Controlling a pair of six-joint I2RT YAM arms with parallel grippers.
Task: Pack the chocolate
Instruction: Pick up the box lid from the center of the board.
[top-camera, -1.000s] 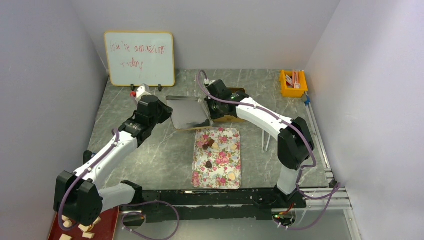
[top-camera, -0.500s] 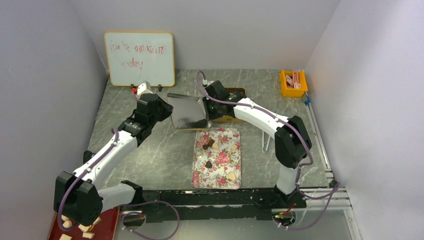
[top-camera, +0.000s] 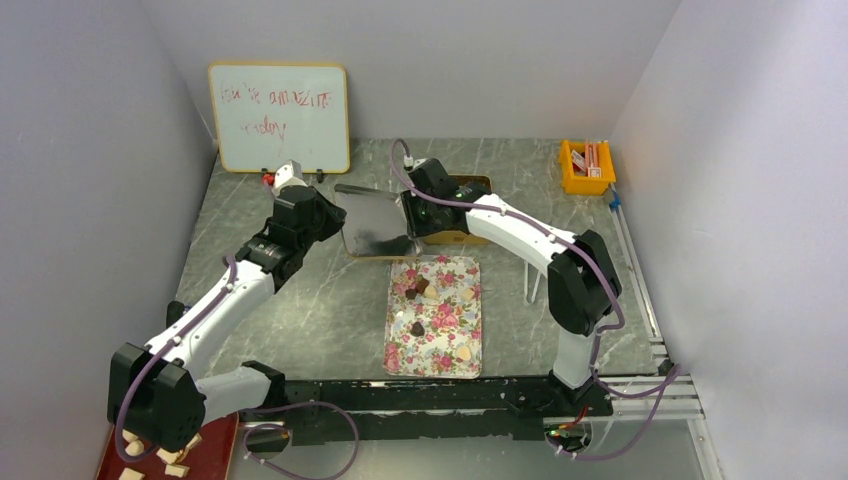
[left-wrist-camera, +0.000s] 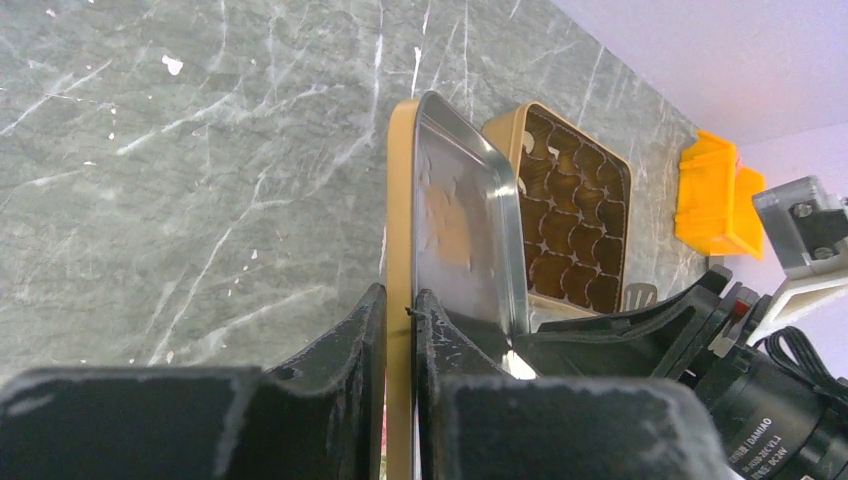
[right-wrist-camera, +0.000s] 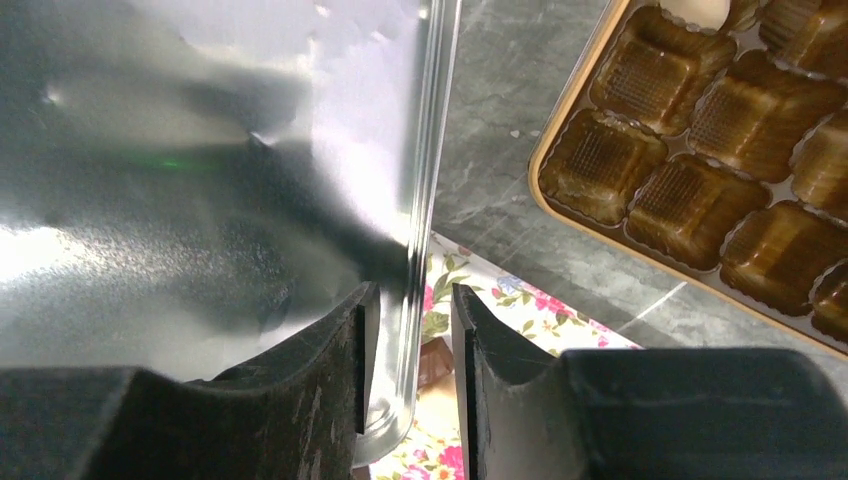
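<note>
Several small chocolates, dark brown (top-camera: 417, 328) and tan (top-camera: 465, 353), lie on a floral tray (top-camera: 445, 340) in the middle of the table. A metal lid (top-camera: 375, 225), silver inside and tan outside, stands tilted on edge between my two grippers. My left gripper (top-camera: 338, 222) is shut on the lid's tan edge (left-wrist-camera: 400, 200). My right gripper (top-camera: 408, 222) is open, its fingers astride the lid's rim (right-wrist-camera: 425, 180), with a gap on the outer side. The tan box with brown moulded cups (left-wrist-camera: 570, 220) lies to the right of the lid, partly hidden by my right arm. It also shows in the right wrist view (right-wrist-camera: 700, 120).
A whiteboard (top-camera: 279, 117) stands at the back left. An orange bin (top-camera: 587, 165) sits at the back right. A red tray with pale chunks (top-camera: 165, 455) lies off the near left corner. The floral tray (right-wrist-camera: 500, 290) lies just below my right fingers.
My right gripper has shifted a little left against the lid. The lid has tipped up slightly more. The left arm has barely moved.
</note>
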